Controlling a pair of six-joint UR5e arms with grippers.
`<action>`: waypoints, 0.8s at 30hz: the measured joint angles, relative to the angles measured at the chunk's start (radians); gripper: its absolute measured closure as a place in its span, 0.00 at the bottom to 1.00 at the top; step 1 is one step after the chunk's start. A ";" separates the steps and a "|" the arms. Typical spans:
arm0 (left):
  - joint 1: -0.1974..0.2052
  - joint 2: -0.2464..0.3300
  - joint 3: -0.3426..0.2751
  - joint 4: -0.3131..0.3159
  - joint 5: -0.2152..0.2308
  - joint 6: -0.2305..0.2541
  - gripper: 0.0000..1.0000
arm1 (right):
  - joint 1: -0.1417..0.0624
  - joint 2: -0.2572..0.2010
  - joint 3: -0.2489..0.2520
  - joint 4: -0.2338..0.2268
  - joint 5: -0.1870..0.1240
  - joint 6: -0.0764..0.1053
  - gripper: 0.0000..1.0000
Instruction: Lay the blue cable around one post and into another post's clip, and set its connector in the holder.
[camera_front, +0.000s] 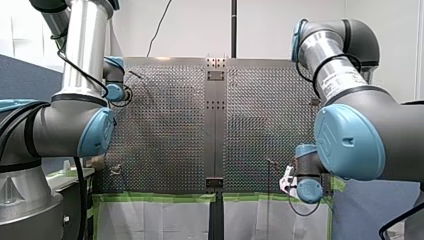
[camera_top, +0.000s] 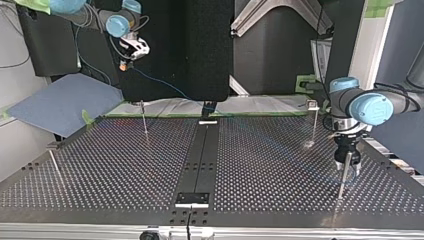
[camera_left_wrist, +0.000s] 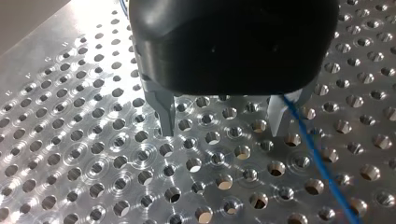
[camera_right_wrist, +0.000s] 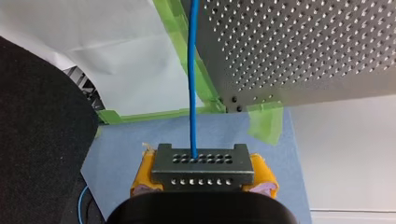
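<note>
In the right wrist view my right gripper (camera_right_wrist: 203, 179) is shut, its yellow pads clamped on the dark grey connector (camera_right_wrist: 203, 167). The blue cable (camera_right_wrist: 192, 70) leaves the connector and runs straight ahead toward the table's edge. In the top view this gripper (camera_top: 125, 62) hangs off the table's far left corner, and the cable (camera_top: 167, 86) slopes down from it toward the black holder (camera_top: 208, 109). My left gripper (camera_left_wrist: 220, 116) stands open just above the perforated plate, metal fingers (camera_left_wrist: 166, 112) apart and holding nothing. The cable (camera_left_wrist: 317, 158) passes close beside one finger. In the top view my left gripper (camera_top: 347, 165) is at a thin post (camera_top: 341, 182).
Other thin posts stand at the top view's far left (camera_top: 144, 119), its left edge (camera_top: 55, 167) and its far right, that one with a clip on top (camera_top: 313, 120). A second black fixture (camera_top: 192, 199) sits on the centre strip. Green tape (camera_right_wrist: 180, 32) lines the table's edge.
</note>
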 joint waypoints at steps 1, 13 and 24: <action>0.000 0.000 0.000 0.000 0.000 0.000 0.00 | -0.008 0.008 -0.005 -0.007 -0.008 0.005 1.00; 0.000 0.001 0.000 0.000 -0.006 0.004 0.00 | -0.112 0.112 -0.104 -0.112 -0.112 0.095 1.00; 0.002 0.000 0.000 0.002 -0.006 0.005 0.00 | -0.215 0.215 -0.148 -0.215 -0.210 0.092 1.00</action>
